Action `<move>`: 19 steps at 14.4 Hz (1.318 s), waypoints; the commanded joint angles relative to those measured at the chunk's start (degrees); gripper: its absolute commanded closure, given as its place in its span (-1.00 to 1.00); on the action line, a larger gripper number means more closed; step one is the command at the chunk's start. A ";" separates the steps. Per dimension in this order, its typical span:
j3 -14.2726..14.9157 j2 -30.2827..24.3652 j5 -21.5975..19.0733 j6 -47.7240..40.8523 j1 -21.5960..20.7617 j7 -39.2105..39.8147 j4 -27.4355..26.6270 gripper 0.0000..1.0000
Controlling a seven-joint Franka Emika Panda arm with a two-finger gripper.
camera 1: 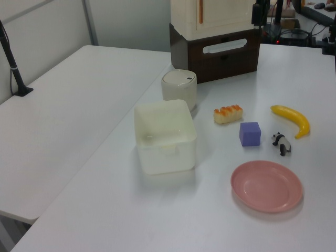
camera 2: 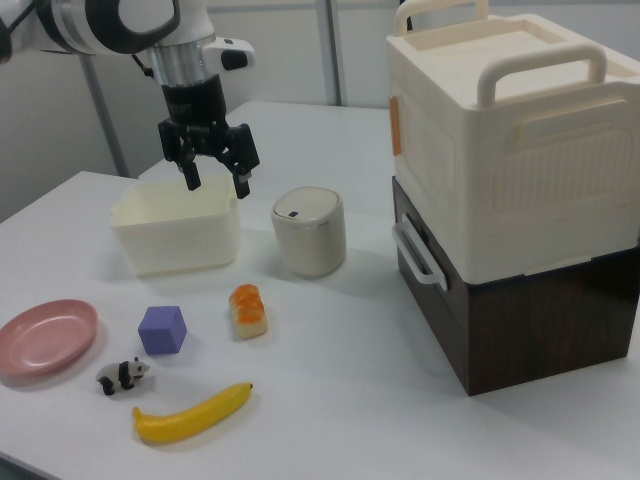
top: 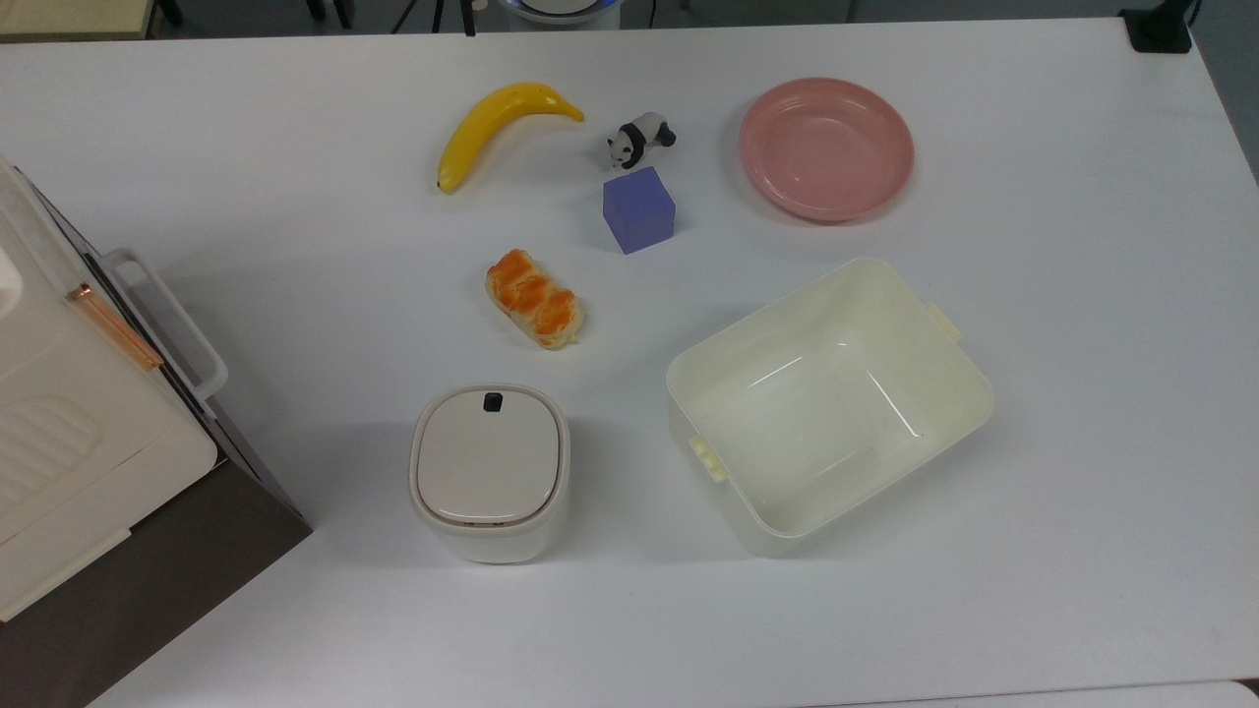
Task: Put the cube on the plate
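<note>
Top view looks straight down — left and right views face each other across the table [top: 1033,610].

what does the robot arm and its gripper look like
In the right view, the arm has rounded white shells with dark bands at the joints and a metallic grey ring at the wrist. Below that sits a black gripper with two slim black fingers. A small white block with a dark end sticks out sideways from the wrist.

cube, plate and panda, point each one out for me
cube [top: 638,201], top view, on its top face
plate [top: 826,147], top view, on its bare pink floor
panda [top: 640,138], top view, on its body
</note>
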State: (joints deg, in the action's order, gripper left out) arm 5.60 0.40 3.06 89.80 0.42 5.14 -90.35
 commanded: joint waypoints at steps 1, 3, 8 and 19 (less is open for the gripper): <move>-0.15 -0.13 0.54 -0.32 -0.59 -0.03 -0.17 -1.00; -0.15 -0.13 0.54 -0.24 -0.59 -0.04 -0.09 -1.00; -0.24 0.13 0.54 0.64 -0.51 -0.04 0.09 -1.00; -0.42 2.15 0.45 2.21 -5.94 0.40 -0.17 -1.00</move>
State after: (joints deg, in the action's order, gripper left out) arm 5.08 2.59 3.06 89.82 -2.73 5.15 -90.35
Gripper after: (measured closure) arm 0.000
